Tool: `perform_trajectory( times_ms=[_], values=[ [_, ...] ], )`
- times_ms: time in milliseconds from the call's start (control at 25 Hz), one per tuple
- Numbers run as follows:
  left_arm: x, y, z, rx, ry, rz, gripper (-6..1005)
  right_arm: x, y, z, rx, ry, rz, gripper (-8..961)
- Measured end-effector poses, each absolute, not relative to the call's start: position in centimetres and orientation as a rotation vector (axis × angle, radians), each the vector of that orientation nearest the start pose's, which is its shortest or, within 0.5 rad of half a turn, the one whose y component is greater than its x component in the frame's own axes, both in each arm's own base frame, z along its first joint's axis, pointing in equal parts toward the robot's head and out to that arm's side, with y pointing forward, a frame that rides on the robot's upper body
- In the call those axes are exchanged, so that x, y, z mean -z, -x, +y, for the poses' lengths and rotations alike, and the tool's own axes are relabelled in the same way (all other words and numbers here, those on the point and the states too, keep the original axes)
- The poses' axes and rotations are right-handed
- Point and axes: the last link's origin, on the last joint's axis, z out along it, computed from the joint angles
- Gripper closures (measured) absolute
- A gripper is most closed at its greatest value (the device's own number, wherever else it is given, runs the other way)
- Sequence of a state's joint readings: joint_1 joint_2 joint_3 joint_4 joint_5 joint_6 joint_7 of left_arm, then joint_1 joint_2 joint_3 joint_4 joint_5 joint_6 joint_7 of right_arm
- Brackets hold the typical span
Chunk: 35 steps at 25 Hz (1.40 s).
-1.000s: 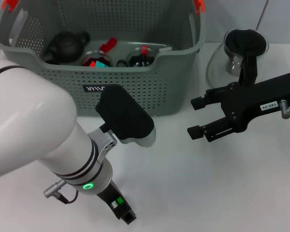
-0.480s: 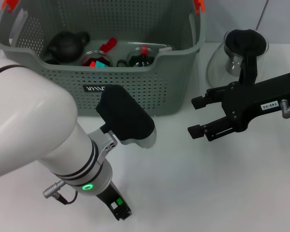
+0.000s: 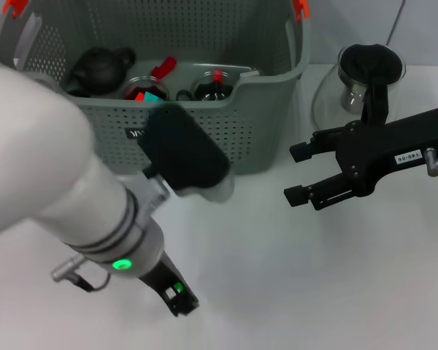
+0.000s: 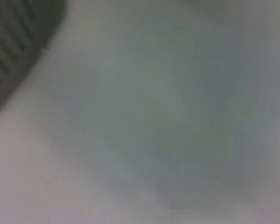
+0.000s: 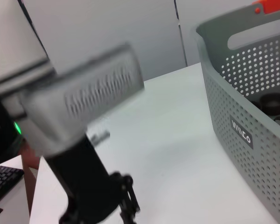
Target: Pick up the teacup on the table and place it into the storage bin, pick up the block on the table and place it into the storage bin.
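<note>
Nearest the camera in the head view, the left claw (image 3: 179, 299) hangs low over the bare white surface (image 3: 292, 277), in front of the bin; only its dark tip with a green light shows, so whether it is open or closed cannot be told. The left wrist view is too blurred to add anything.

Further back on the right, the right claw (image 3: 298, 175) hovers above the surface just beside the bin's right corner, its two black fingers (image 3: 301, 152) spread apart with nothing between them.

Behind both stands the large grey-green perforated plastic storage bin (image 3: 263, 138), with orange-red handle clips. It already holds a dark round teapot (image 3: 98, 67), a glass vessel with red and teal blocks (image 3: 147, 91) and another small glass vessel with a red top (image 3: 215, 84). No loose teacup or block shows on the surface.

At far right, a clear glass pitcher with a black lid (image 3: 365, 73) stands on the surface, behind the right claw. Judgement: glassware like this is rigid, slippery and breakable, so hold it across the rim or body with gentle squeeze. A block would be light and stiff, so grip its flat sides.
</note>
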<state>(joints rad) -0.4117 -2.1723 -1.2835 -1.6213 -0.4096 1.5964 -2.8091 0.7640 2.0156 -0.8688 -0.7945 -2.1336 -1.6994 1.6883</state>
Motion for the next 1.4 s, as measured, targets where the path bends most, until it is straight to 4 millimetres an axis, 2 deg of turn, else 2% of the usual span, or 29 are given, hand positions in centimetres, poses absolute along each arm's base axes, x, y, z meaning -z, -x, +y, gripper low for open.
perform_trajectory(
  times_ms=[160, 280, 480, 600, 680, 800, 1040, 1160, 1400],
  values=[
    [2.4, 13.5, 27.8, -0.496, 2.647, -0.812, 580, -1.5, -18.0, 36.8, -0.378, 3.087, 0.48, 25],
    [-1.9, 12.7, 28.9, -0.213, 2.632, -0.845, 577, -1.5, -18.0, 36.7, -0.382, 3.087, 0.477, 25],
    [-8.7, 12.7, 31.5, 0.253, 2.54, -0.841, 572, -1.6, -18.1, 36.7, -0.383, 3.089, 0.483, 26],
    [-11.1, 13.2, 33.6, 0.445, 2.483, -0.827, 569, -1.6, -17.9, 36.7, -0.383, 3.092, 0.484, 26],
    [-11.6, 13.7, 35.6, 0.512, 2.458, -0.84, 567, -1.6, -17.8, 36.8, -0.386, 3.095, 0.481, 26],
    [-11.3, 14.8, 39.3, 0.556, 2.411, -0.873, 565, -1.7, -17.6, 36.8, -0.394, 3.095, 0.479, 26],
    [-10.2, 16.7, 44.8, 0.517, 2.298, -0.908, 559, -1.5, -17.1, 37.0, -0.403, 3.097, 0.465, 25],
    [-9.5, 17.5, 46.3, 0.452, 2.266, -0.931, 556, -1.4, -16.9, 37.1, -0.405, 3.098, 0.457, 25],
    [-9.0, 18.2, 47.0, 0.437, 2.211, -0.942, 550, -1.3, -16.5, 37.3, -0.406, 3.096, 0.441, 25]
  ],
)
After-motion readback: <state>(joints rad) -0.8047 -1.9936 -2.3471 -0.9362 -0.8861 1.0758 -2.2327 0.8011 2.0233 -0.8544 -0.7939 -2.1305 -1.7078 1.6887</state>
